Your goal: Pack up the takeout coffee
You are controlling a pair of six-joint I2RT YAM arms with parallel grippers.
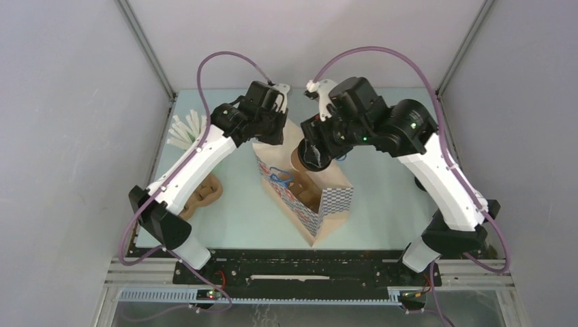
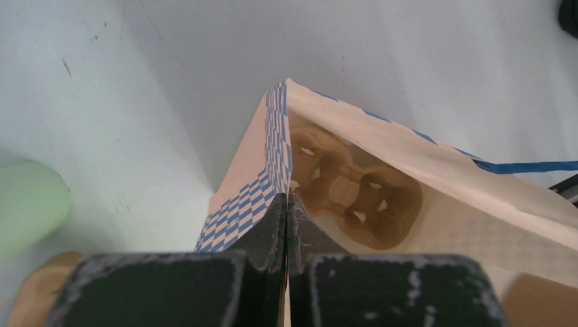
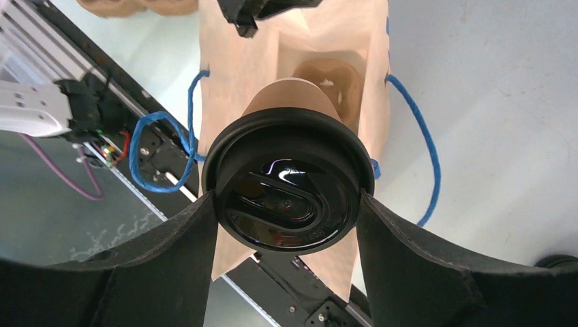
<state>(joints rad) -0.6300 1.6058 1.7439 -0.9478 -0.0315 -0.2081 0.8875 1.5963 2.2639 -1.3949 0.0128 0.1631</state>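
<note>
Holds the takeout coffee (image 3: 292, 160) in the right gripper (image 3: 288, 199), with both dark fingers (image 3: 198, 235) pressed against opposite sides of its black lid (image 3: 286, 133). Carries the cup off the table, tilted, at the far end of the open checkered paper bag (image 1: 334, 201), with the tan bottom pointing toward the bag's mouth. Cannot tell whether that bottom is already past the rim.

Pinches the bag's far rim with the left gripper (image 2: 287, 215), jaws closed tight on the paper just beside the blue-checked side panel.

Shows a brown moulded-pulp cup carrier (image 2: 354, 197) lying at the bottom of the bag, and blue cord handles (image 3: 419, 136) hanging off both long sides.

Stands the bag upright near the middle of the pale table (image 1: 382, 197), between the two arms.

Has a second brown carrier (image 1: 204, 193) lying on the table left of the bag, close to the left arm. Farther off, at the far left corner, has a pale green cup (image 2: 27, 204) with white sticks (image 1: 185, 129) fanning out of it.
</note>
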